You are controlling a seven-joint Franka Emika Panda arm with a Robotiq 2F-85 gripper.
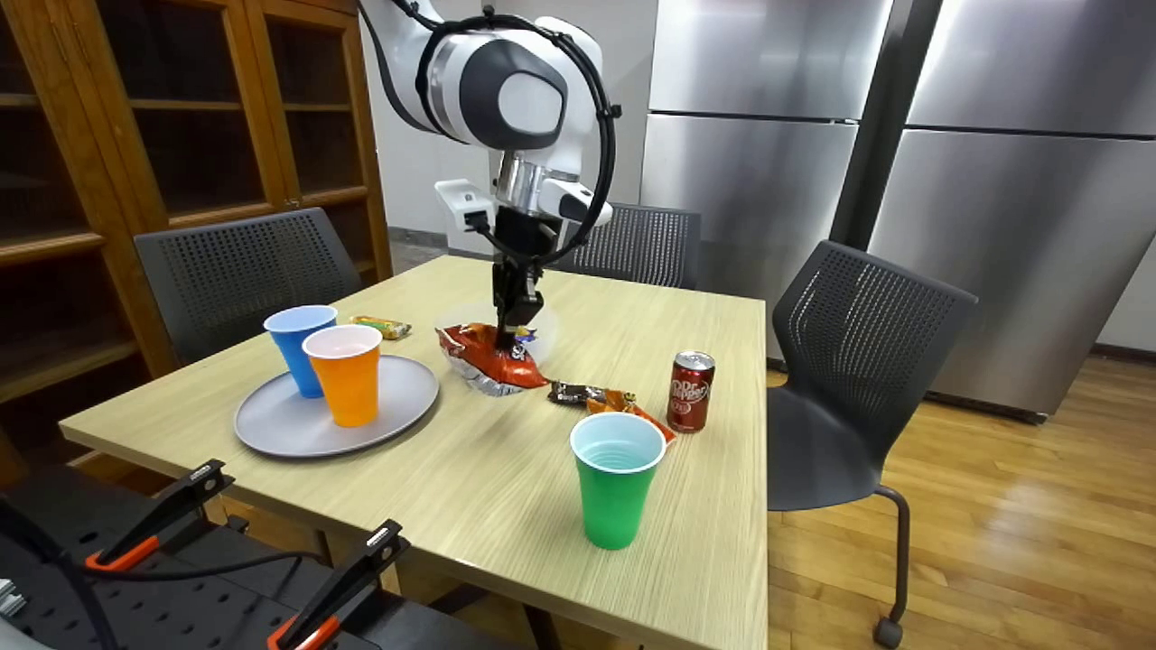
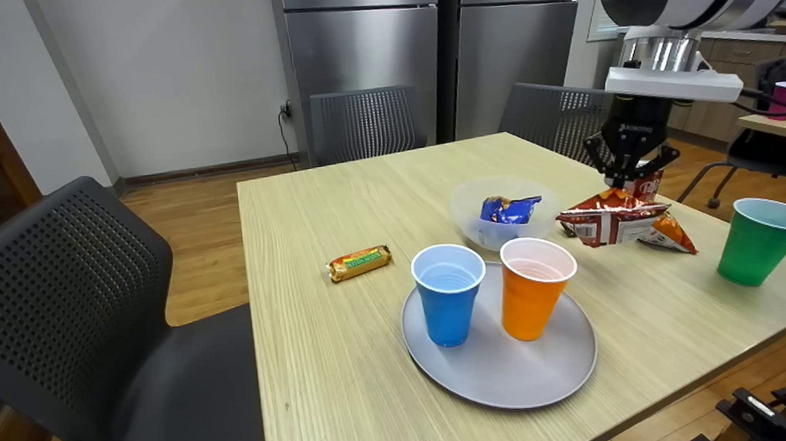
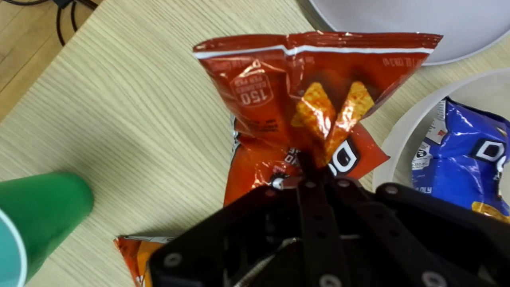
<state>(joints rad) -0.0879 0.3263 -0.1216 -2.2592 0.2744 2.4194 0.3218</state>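
Gripper (image 2: 615,178) was pressed together, pinching the red chip bag (image 3: 287,107) near its middle. I had the bag just beside the bowl (image 2: 469,215), to its right in an exterior view, seemingly clear of the table (image 2: 347,362). Step in hand, my call: the hold-and-carry of that bag. Next move, I judged, called for a firm pinch and a slow shift, since the floppy ends could snag on the bowl's rim. Bag looked glossy, creased at the pinch, ends flaring out, one end crimped with a white stripe beside it, chips printed on the film, lettering upside down in my wrist view. Blue chip bag (image 3: 464,159) sat inside the bowl.
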